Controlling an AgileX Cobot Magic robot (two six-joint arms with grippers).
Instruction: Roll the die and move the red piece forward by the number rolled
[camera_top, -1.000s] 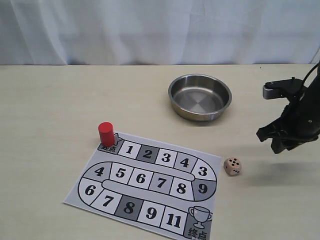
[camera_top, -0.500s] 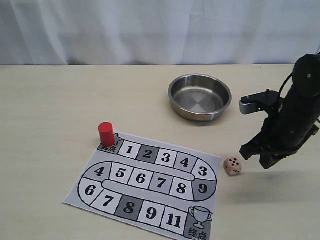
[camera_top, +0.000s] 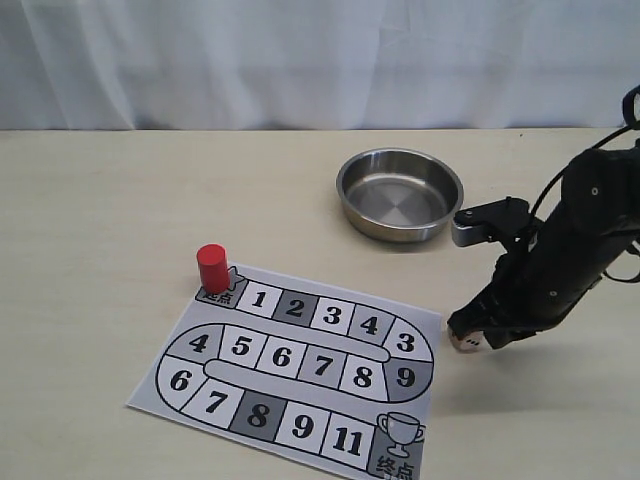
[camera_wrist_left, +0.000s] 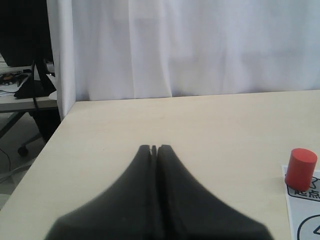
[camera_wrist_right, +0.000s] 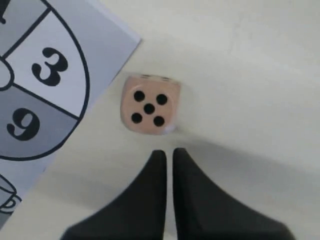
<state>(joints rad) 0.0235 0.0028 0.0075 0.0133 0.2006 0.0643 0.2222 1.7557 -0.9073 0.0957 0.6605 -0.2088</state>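
The die (camera_wrist_right: 149, 110), a pale tan cube showing five pips on top, rests on the table just off the board's edge by squares 3 and 9. My right gripper (camera_wrist_right: 169, 151) hovers right over it, jaws shut but for a thin slit, holding nothing. From outside, the right gripper (camera_top: 480, 335) covers the upper part of the die (camera_top: 462, 343). The red piece (camera_top: 211, 268) stands upright on the start square at the board's upper left corner. My left gripper (camera_wrist_left: 154, 147) is shut and empty over bare table, with the red piece (camera_wrist_left: 301, 169) off to one side.
The paper game board (camera_top: 300, 370) with numbered squares lies flat at front centre. A steel bowl (camera_top: 400, 193) stands empty behind it, close to the right gripper. White curtain backs the table; the table's left edge shows in the left wrist view.
The right arm has swung in from the right edge and come down over the die, which now is partly hidden behind the gripper. Die and red piece have not moved.
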